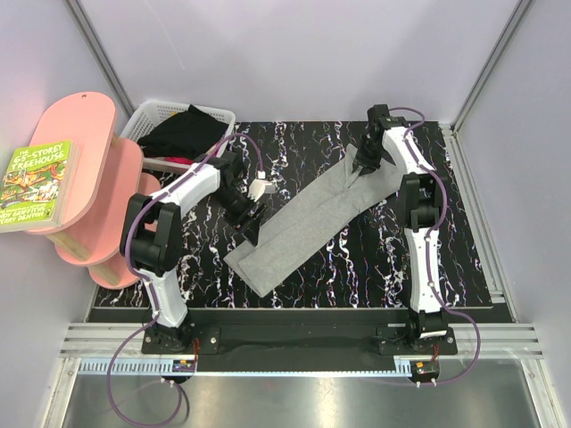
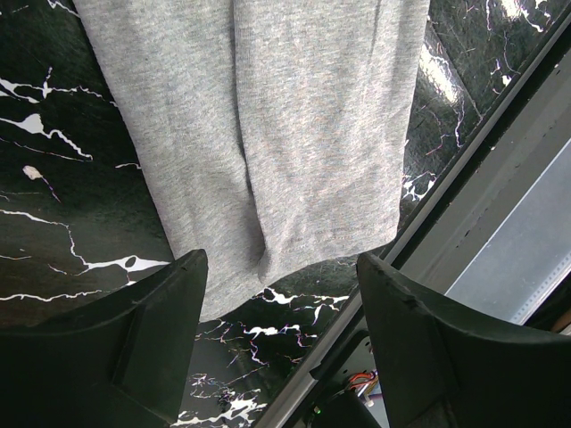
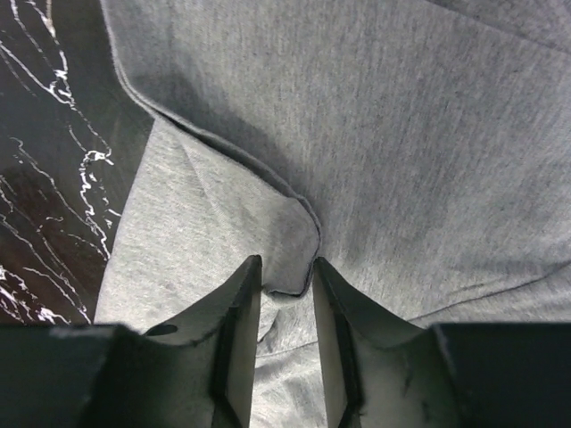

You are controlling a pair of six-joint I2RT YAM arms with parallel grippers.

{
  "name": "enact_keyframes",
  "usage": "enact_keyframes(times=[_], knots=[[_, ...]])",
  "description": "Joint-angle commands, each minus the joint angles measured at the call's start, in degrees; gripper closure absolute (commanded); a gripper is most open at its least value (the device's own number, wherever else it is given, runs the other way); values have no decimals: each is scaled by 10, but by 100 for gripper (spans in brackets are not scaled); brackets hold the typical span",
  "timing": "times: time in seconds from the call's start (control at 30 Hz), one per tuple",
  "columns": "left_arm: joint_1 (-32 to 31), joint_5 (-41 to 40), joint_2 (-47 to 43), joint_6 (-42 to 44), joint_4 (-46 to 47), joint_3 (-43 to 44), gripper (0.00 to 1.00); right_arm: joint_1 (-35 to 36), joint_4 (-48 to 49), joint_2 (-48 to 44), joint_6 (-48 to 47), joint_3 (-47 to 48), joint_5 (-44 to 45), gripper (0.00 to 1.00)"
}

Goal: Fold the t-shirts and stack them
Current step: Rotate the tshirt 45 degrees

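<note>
1. Left fingers (image 2: 152, 348) are spread wide with nothing between them. They hover above the near end of the grey t-shirt (image 1: 308, 223), whose hem lies flat below.
2. Right fingers (image 3: 234, 330) are drawn almost together at the shirt's far end. A folded edge of the grey cloth runs into the narrow gap, so they appear to pinch it.
3. The grey t-shirt lies on the surface (image 1: 357, 267) as a long narrow band, folded lengthwise and running diagonally from near-left to far-right. The black t-shirt (image 1: 183, 132) sits heaped in the white basket (image 1: 156, 111) at the far left, not yet folded.
4. Risk: the right pinch seems to hold only a thin edge. If it has just the top layer, a lift would peel the band open instead of carrying the whole end over.
5. Risk: with only one end held, a pull would drag the band askew. The near hem lies close to the surface's front edge and could slip off it.
6. Risk: if the left fingers come down off-centre, they could bunch the hem or catch a single layer.
7. The surface is black with white marble veining, and a metal rail (image 1: 294, 337) runs along its near side. Pale walls enclose it, and a pink shelf (image 1: 85, 134) at the left carries a book (image 1: 36, 185).
</note>
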Motion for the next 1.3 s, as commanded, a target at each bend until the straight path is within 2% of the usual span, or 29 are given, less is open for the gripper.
enact_keyframes(times=[0.0, 0.03, 0.13, 0.4, 0.6, 0.8, 0.87, 0.93, 1.0, 1.1, 1.13, 1.2, 1.27], knots=[[0, 13, -25, 2, 7, -2, 28, 0, -9, 1, 2, 7, 5, 68], [0, 15, -26, 2, 7, -2, 28, 1, -9, -1, 2, 6, 5, 76], [0, 17, -23, 2, 8, -4, 28, 2, -12, -11, 2, 1, 3, 88], [0, 26, -17, -2, 15, -6, 29, 22, -10, -68, 3, -30, -9, 89], [-6, 34, -16, -4, 17, -9, 29, 50, 24, -137, 17, -118, -23, 90], [-13, 37, -19, -7, 24, -16, 30, 62, 52, -169, 27, -179, -28, 88], [-14, 38, -20, -9, 24, -15, 30, 62, 53, -164, 24, -183, -18, 83], [-14, 34, -24, -9, 24, -14, 30, 62, 52, -152, 17, -184, -10, 62], [-14, 31, -30, -8, 24, -16, 30, 61, 51, -143, 17, -188, 1, 47], [-14, 25, -35, -5, 24, -22, 30, 49, 50, -130, 18, -191, 7, 33], [-14, 23, -37, -5, 24, -24, 30, 38, 49, -128, 19, -190, 10, 21], [-14, 19, -37, -2, 23, -28, 30, 26, 49, -128, 23, -189, 19, 12], [-14, 19, -38, 0, 24, -33, 30, 6, 50, -138, 25, -186, 23, 12]])
